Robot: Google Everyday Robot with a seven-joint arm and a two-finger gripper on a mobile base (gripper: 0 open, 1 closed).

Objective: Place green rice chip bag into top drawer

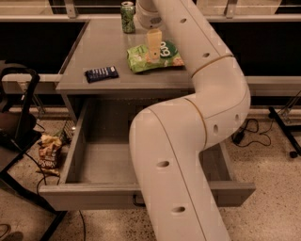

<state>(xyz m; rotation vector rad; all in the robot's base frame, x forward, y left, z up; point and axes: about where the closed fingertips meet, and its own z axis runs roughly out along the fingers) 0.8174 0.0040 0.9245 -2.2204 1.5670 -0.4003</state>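
Observation:
The green rice chip bag (138,61) lies flat on the grey table top (99,47), towards the back and right of its middle. My gripper (153,54) hangs from the white arm (207,94) straight over the bag's middle, its pale tip still some way above the bag's surface. The top drawer (89,197) stands pulled wide open below the table top, and its visible grey floor holds nothing. The arm hides the drawer's middle and most of its front handle.
A green drink can (127,10) stands at the table's back edge, left of the gripper. A dark blue bar (101,73) lies on the table's front left. A brown-orange snack bag (48,153) lies on the floor left of the drawer, by a black stand (28,94).

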